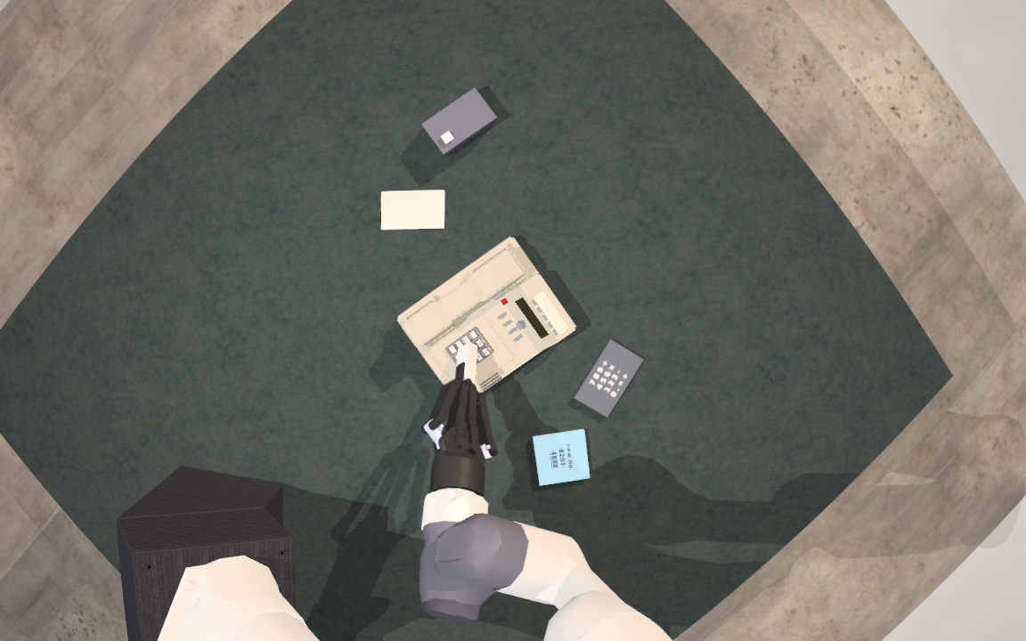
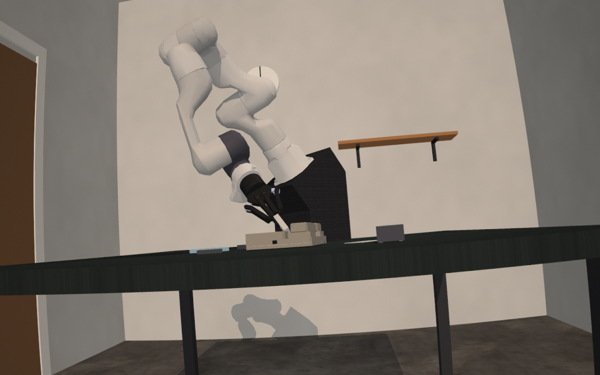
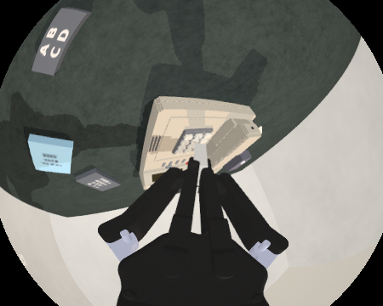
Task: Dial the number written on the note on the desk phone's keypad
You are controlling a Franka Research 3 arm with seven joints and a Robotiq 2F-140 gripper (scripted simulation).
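Observation:
A beige desk phone (image 1: pixel 486 312) lies in the middle of the dark green mat, its handset (image 1: pixel 465 285) resting in the cradle on the far-left side. Its grey keypad is at the near end. My gripper (image 1: pixel 467 352) is shut, fingers pressed together, and its pale tips point down onto the keypad; I cannot tell which key they touch. The phone (image 3: pixel 193 138) and my fingertips (image 3: pixel 200 155) also show in the wrist view. From the side the tips (image 2: pixel 284 227) meet the phone (image 2: pixel 286 238) at a slant. A light blue note (image 1: pixel 560 457) with printed digits lies near right of my wrist.
A dark grey calculator-like keypad (image 1: pixel 608 377) lies right of the phone. A blank cream card (image 1: pixel 412 209) and a grey box (image 1: pixel 459 120) lie beyond it. A black block (image 1: pixel 201 541) stands at my base. A grey card lettered A B C D (image 3: pixel 58 41) shows in the wrist view.

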